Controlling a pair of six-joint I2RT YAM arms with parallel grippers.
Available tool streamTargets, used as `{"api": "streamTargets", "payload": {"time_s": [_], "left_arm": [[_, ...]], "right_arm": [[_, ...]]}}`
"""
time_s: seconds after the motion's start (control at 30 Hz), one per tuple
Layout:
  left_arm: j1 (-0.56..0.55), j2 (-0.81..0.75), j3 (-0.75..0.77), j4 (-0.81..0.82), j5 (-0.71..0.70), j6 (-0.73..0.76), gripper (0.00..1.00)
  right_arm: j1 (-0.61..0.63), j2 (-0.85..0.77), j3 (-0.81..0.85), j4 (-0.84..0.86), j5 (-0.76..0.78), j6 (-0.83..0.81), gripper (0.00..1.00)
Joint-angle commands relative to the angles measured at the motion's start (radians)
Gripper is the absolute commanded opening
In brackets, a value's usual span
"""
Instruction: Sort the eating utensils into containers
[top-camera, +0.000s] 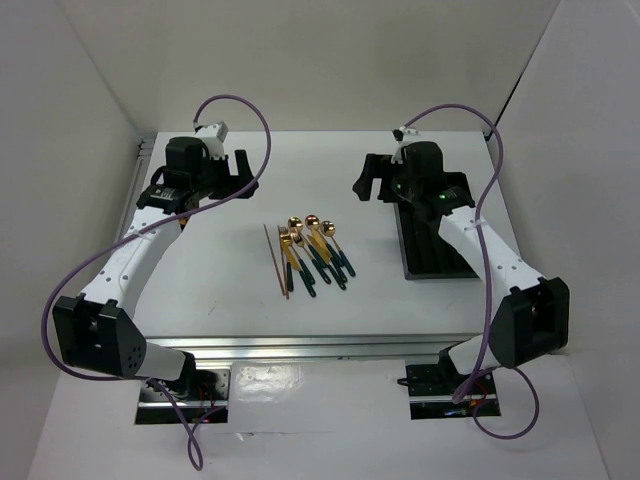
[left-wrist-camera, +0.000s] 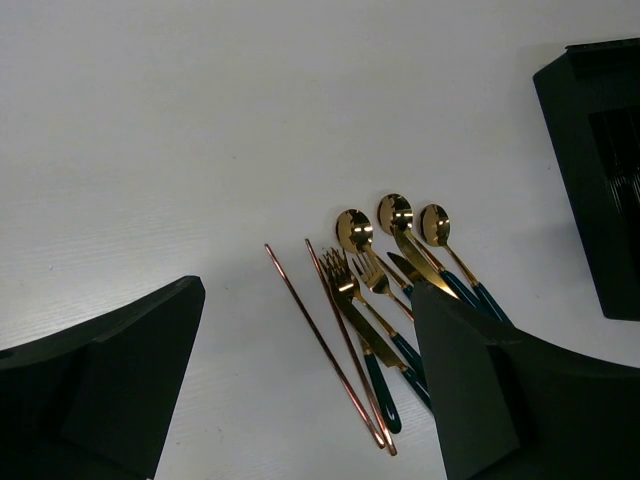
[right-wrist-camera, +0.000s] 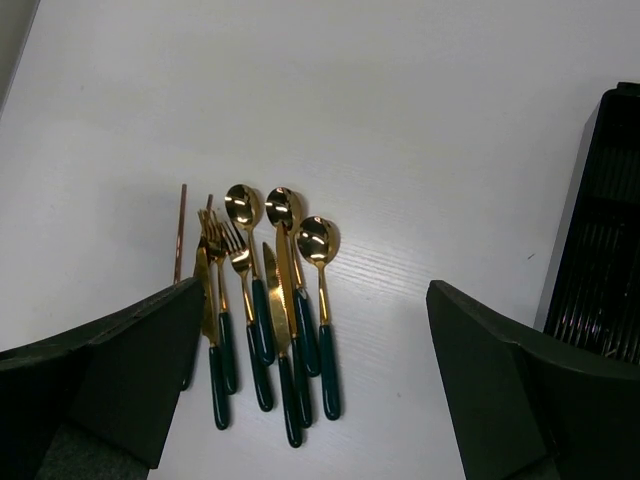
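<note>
Locate the utensils (top-camera: 315, 250) in one loose group on the table (top-camera: 210, 260), left of the tray (top-camera: 440, 262) and well apart from it. Note that three spoons (right-wrist-camera: 282, 207) lie side by side with their gold bowls toward the far edge, on the side of the group nearest the tray. The forks (right-wrist-camera: 225, 240) lie beside them, further from the tray, and gold-bladed knives (right-wrist-camera: 283, 290) overlap the teal handles. The two chopsticks (left-wrist-camera: 325, 345) lie together at the edge of the group furthest from the tray, just beside the forks.

Check the tray: its long compartments run front to back, and the right arm covers its far end.

Check the right gripper (top-camera: 365, 178): it hangs just left of the tray's far end, fingers (right-wrist-camera: 120, 380) spread wide and holding nothing.

Check the left gripper (top-camera: 240, 172): it hangs much further left of the tray, beyond the utensils, fingers (left-wrist-camera: 110, 390) likewise spread and holding nothing.
</note>
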Motion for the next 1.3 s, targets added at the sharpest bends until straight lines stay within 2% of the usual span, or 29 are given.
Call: {"api": "streamTargets", "payload": {"time_s": [0.0,0.43,0.73,0.9,1.07,1.1,1.27], "left_arm": [[0.003,-0.005,0.005,0.026,0.011,0.005,1.00],[0.003,0.014,0.035,-0.004,-0.010,-0.034,1.00],[0.003,0.013,0.035,-0.013,-0.028,-0.057,1.00],[0.003,0.022,0.035,-0.023,-0.038,-0.057,1.00],[0.003,0.033,0.045,-0.034,-0.049,-0.057,1.00],[0.003,0.033,0.045,-0.034,-0.049,-0.057,1.00],[0.003,0.053,0.054,-0.043,-0.049,-0.057,1.00]], "right_arm": [[0.003,0.007,0.014,0.045,-0.009,-0.012,1.00],[0.030,0.017,0.012,0.003,-0.029,0.007,1.00],[0.087,0.038,-0.054,-0.040,-0.041,0.034,0.85],[0.151,0.118,-0.054,-0.083,0.005,0.034,0.76],[0.151,0.154,-0.095,-0.092,0.023,0.034,0.66],[0.151,0.155,-0.095,-0.092,0.035,0.034,0.61],[0.170,0.207,-0.114,-0.121,0.075,0.043,0.55]]}}
